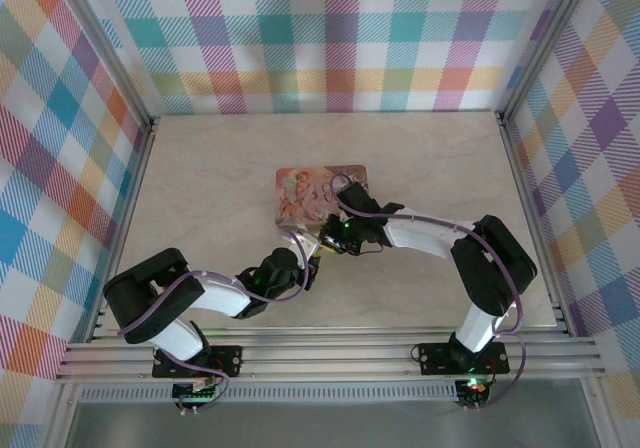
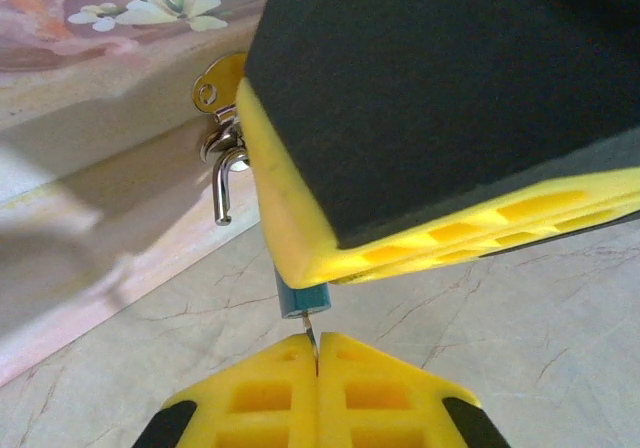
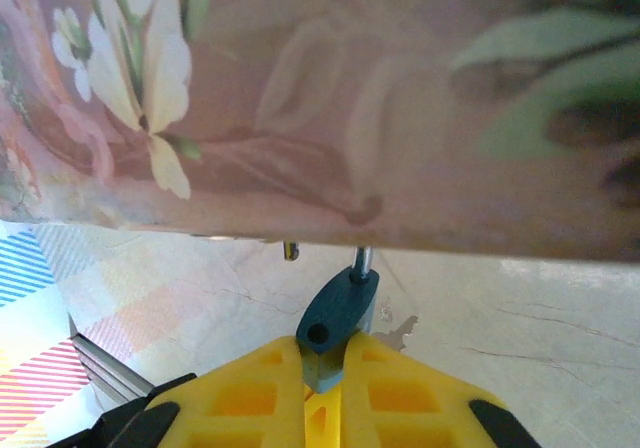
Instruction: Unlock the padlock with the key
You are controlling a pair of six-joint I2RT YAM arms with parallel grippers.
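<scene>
On the pale marbled counter (image 1: pixel 200 188) lies a pink flowered tin (image 1: pixel 305 190), and both arms meet at its near edge. The right hand (image 3: pixel 322 348) is clenched on the padlock (image 3: pixel 335 313): its yellow fingers (image 3: pixel 250 388) press the small teal body from both sides, just below the tin's rim. A dark round hole shows in the padlock's face. A thin metal shackle (image 3: pixel 362 260) rises from the top of the padlock to the tin's edge, and a second short metal stub (image 3: pixel 290 251) shows just beside it under the rim. In the left wrist view the left hand (image 2: pixel 317 353) is clenched tight, fingertips together, pinching the key (image 2: pixel 311 333), of which a thin metal sliver shows, reaching up to the padlock's teal underside. The rest of the padlock there is hidden behind one of the right hand's fingers. A brass tab (image 2: pixel 215 83) sticks out from the tin's side, and a silvery hook (image 2: pixel 222 183) hangs from it.
</scene>
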